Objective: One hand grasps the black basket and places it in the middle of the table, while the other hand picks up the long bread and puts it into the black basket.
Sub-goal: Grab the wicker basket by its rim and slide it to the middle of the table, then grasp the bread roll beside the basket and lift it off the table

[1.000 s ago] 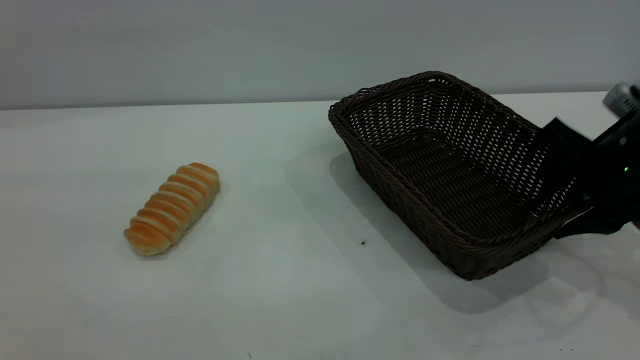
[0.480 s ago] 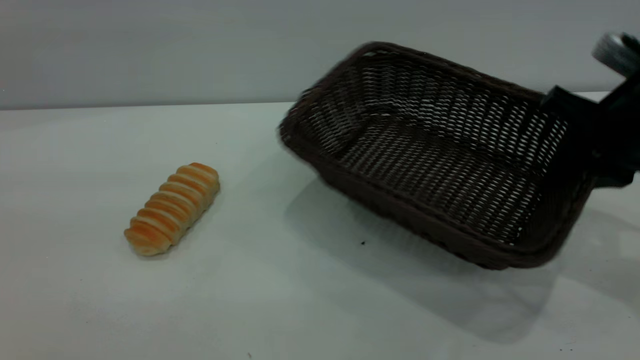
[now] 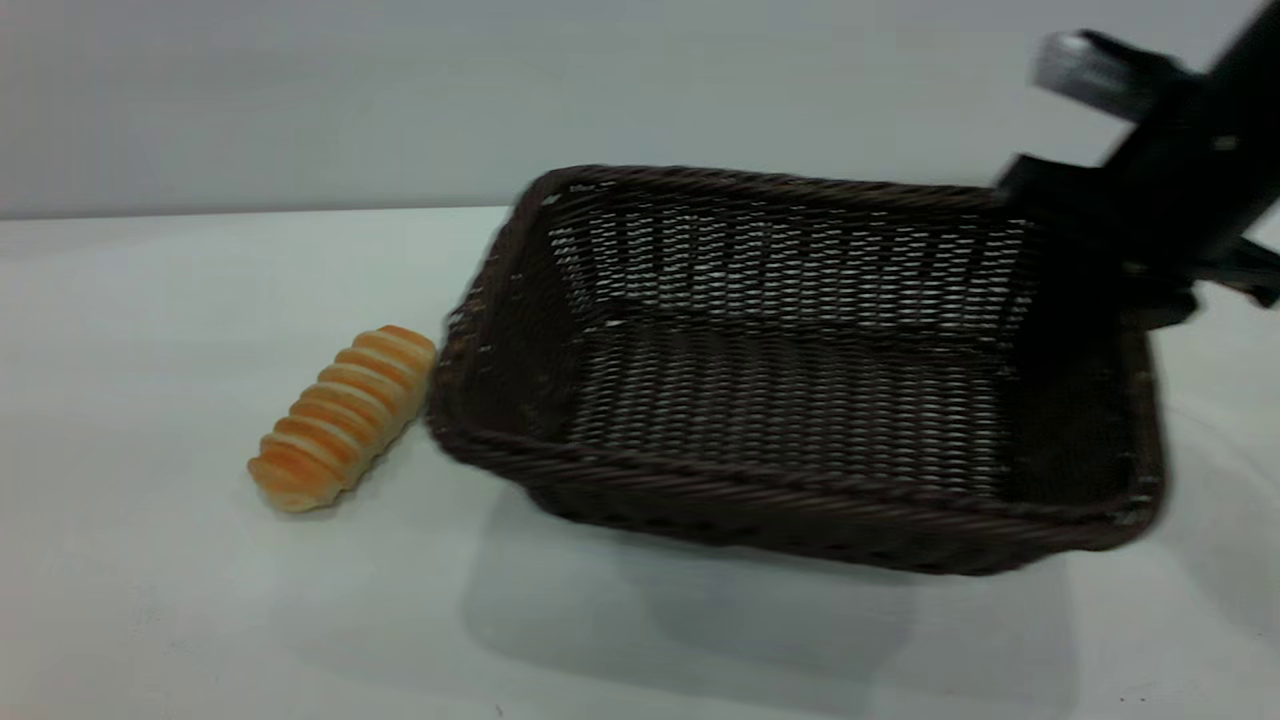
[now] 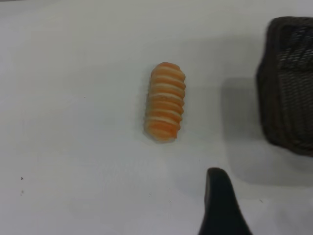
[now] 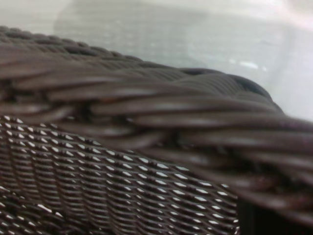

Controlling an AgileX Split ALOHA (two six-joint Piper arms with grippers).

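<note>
The black basket hangs a little above the table, near the middle, its long side facing the exterior view; its shadow lies below it. My right gripper is shut on the braided rim at the basket's right end; the rim fills the right wrist view. The long bread lies on the table just left of the basket. In the left wrist view the bread and the basket are apart. My left gripper shows only there, as one black finger, open and empty, short of the bread.
A grey wall runs behind the table's back edge. Bare white tabletop lies in front of the bread and the basket, with a few tiny dark specks.
The right gripper has lifted the basket and swung it left from the table's right side to the middle, turning it so its long side faces the camera. The bread has not moved.
</note>
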